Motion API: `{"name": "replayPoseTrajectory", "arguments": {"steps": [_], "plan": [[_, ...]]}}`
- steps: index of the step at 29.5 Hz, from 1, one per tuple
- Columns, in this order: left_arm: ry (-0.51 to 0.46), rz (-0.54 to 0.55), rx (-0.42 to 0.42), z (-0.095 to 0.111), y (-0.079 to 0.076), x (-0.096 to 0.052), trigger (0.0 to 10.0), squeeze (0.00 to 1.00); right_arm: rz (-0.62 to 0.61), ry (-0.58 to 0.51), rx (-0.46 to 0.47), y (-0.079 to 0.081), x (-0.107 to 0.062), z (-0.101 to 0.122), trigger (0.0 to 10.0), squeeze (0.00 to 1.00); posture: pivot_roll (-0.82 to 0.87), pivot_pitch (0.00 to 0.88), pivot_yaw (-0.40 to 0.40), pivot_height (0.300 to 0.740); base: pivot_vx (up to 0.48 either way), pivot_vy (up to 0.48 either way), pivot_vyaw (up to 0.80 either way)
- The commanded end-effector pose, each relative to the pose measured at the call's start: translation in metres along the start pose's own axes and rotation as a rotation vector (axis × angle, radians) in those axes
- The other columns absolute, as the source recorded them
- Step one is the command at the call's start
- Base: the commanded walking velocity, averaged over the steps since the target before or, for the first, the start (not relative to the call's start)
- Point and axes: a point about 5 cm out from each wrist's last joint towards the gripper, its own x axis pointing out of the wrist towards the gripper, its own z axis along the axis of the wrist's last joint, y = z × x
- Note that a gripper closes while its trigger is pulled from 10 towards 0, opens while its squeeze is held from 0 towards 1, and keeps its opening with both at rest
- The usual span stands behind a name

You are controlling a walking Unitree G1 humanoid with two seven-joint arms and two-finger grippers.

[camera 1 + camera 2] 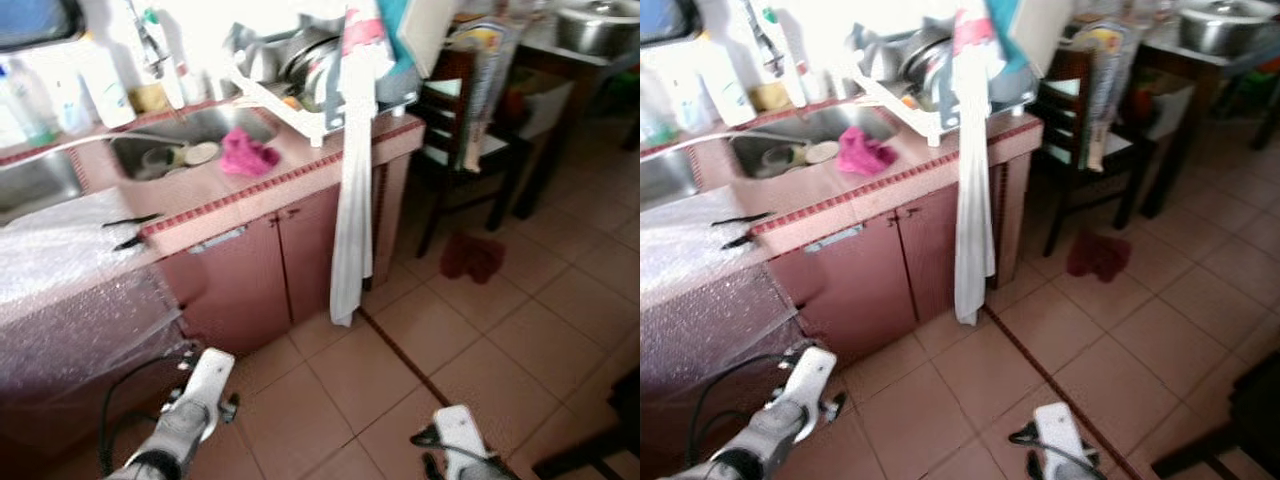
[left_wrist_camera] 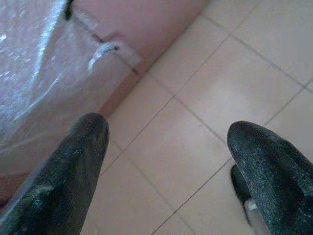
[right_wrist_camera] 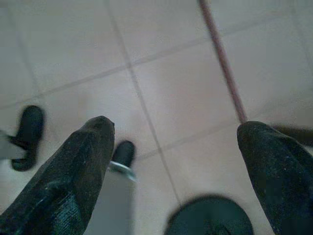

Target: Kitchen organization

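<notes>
A pink tiled counter runs along the left, with a sink sunk into it. A pink cloth lies on the counter beside the sink. A dish rack full of pots stands at the counter's right end, and a long white towel hangs down from it. My left arm and right arm hang low over the floor tiles. The left gripper is open and holds nothing, near the bubble-wrapped cabinet front. Also open and holding nothing, the right gripper points at bare tiles.
Bubble wrap drapes over the counter's left part, with a black tool lying at its edge. Bottles line the back wall. A dark chair, a dark red cloth on the floor and a table with a metal pot stand to the right.
</notes>
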Motion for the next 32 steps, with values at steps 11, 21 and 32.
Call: {"name": "replayPoseTrajectory", "arguments": {"steps": [11, 21, 32], "plan": [[0.007, -0.006, -0.002, -0.0023, -0.003, -0.0002, 10.0, 0.0, -0.013, 0.018, 0.001, -0.0067, -0.0012, -0.0076, 10.0, 0.0, 0.0, 0.0, 0.048, 0.74, 0.0, 0.0, 0.0], [0.01, -0.009, -0.005, -0.0028, -0.0034, -0.0003, 10.0, 0.0, -0.016, 0.026, 0.001, -0.0066, -0.0013, -0.0083, 10.0, 0.0, 0.0, 0.0, 0.049, 0.74, 0.0, -0.37, 0.0], [-0.004, -0.006, 0.004, 0.001, -0.0037, 0.0002, 10.0, 0.0, -0.032, 0.015, 0.015, -0.0096, -0.0014, -0.0075, 10.0, 0.0, -0.01, 0.0, 0.046, 0.74, 0.0, -0.245, 0.0]]}}
